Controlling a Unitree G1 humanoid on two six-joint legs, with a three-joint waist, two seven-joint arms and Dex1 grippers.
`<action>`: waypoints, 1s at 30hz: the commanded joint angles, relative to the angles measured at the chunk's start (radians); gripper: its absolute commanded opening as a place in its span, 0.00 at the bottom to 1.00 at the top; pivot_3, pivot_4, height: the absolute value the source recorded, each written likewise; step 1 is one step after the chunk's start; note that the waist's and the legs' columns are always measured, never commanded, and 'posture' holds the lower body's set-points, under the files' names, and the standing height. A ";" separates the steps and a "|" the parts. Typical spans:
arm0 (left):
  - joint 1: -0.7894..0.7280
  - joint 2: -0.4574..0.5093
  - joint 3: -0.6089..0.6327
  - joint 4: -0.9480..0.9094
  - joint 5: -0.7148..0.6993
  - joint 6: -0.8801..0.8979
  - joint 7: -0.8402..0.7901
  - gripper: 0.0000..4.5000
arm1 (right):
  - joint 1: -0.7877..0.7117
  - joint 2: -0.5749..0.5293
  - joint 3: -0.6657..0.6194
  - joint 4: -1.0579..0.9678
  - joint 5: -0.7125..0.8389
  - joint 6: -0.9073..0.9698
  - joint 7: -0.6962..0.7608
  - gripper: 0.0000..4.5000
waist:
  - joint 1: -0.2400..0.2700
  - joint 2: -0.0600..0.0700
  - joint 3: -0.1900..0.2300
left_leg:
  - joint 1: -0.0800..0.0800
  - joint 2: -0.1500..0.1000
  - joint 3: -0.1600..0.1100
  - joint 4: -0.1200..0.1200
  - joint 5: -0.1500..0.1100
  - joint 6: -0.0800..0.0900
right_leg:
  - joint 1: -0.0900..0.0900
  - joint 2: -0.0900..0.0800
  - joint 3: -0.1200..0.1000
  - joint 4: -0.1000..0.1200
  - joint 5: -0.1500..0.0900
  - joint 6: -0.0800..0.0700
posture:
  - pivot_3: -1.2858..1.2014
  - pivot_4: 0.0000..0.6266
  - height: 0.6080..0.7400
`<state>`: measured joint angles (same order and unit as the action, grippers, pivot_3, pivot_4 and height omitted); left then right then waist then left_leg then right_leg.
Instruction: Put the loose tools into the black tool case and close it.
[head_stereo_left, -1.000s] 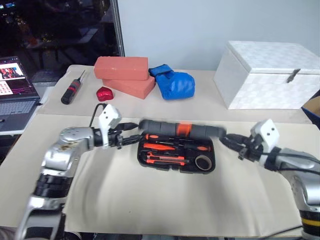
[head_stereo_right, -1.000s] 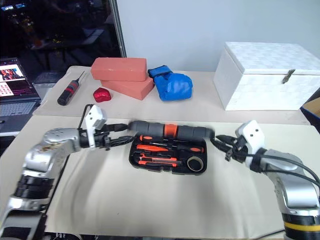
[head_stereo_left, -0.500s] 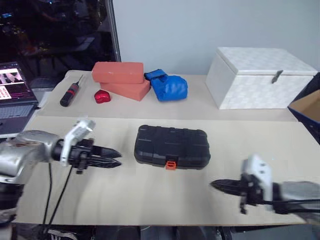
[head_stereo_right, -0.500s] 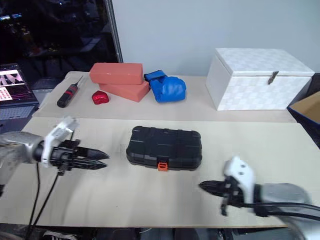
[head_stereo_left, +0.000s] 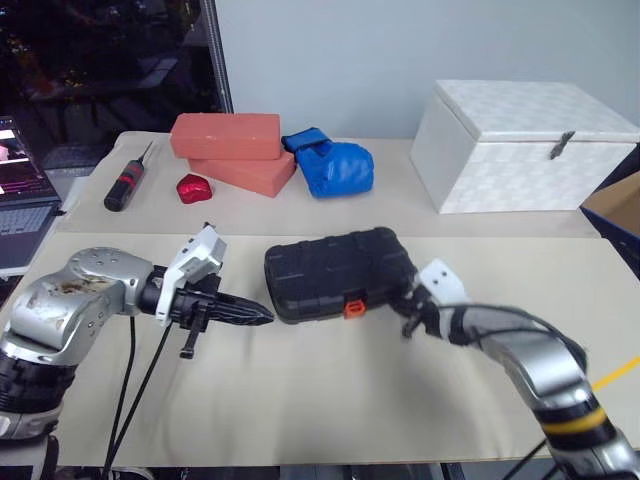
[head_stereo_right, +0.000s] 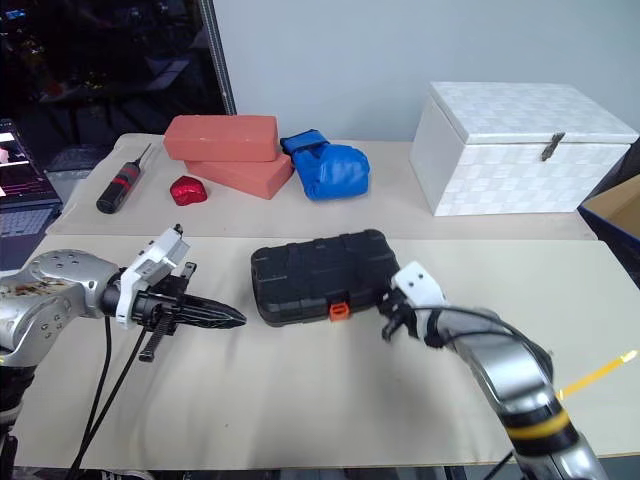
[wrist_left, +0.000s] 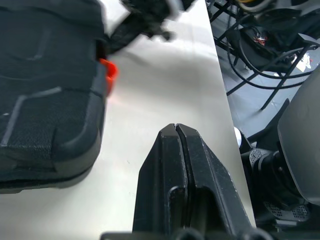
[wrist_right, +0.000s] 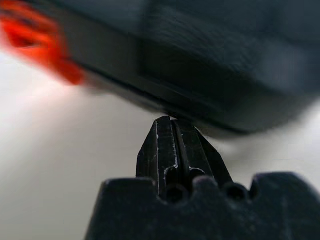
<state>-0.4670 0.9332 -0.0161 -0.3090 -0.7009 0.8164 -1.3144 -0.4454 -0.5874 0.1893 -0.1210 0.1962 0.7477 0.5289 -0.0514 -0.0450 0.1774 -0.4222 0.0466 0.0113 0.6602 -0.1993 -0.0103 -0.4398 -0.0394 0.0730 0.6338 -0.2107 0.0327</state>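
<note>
black tool case (head_stereo_left: 335, 273) now skewed | right end effector (head_stereo_left: 408, 318) together, moved against it | left end effector (head_stereo_left: 262, 317) together

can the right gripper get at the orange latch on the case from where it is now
Probably yes. The right gripper, shut, sits at the closed case's front edge, just beside the latch, with only bare table between them.

The closed black tool case (head_stereo_left: 338, 274) sits mid-desk (head_stereo_left: 320, 400), with bare desk near it. The left end effector (head_stereo_left: 262, 318) and right end effector (head_stereo_left: 408, 322) flank its near corners. Bricks (head_stereo_left: 235, 150), a blue glove (head_stereo_left: 335, 165) and a white box (head_stereo_left: 520, 145) line the far edge.
</note>
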 joint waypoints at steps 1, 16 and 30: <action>-0.008 -0.026 0.031 -0.037 -0.008 0.001 0.074 0.01 | -0.143 0.060 0.005 0.181 -0.068 -0.187 -0.010 0.00 | 0.001 0.000 0.000 | 0.000 0.000 0.000 0.000 0.000 0.000 | 0.000 0.000 0.000 0.000 0.001 0.000 | 0.52 0.24 1.00; -0.127 -0.271 -0.127 0.112 0.205 -0.149 0.313 0.36 | 0.152 0.021 -0.195 -0.227 0.150 -0.046 0.116 0.71 | 0.028 0.001 0.001 | -0.001 -0.001 -0.003 0.000 0.000 0.001 | 0.002 0.001 -0.001 -0.001 0.001 0.002 | 0.52 0.24 1.00; -0.188 -0.337 -0.263 0.356 0.384 -0.239 0.252 0.67 | 0.071 0.182 -0.112 -0.048 0.058 -0.152 0.011 0.95 | 0.008 0.002 0.000 | 0.006 -0.001 -0.004 0.000 0.007 0.001 | 0.007 0.002 0.000 -0.001 0.008 -0.001 | 0.52 0.24 1.00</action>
<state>-0.6574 0.5966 -0.2673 0.0284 -0.3410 0.5704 -1.0606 -0.3497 -0.4103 0.0765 -0.1789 0.2651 0.6386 0.5441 -0.0433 -0.0434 0.1777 -0.4165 0.0453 0.0067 0.6605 -0.1926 -0.0094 -0.4325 -0.0377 0.0727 0.6328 -0.2032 0.0317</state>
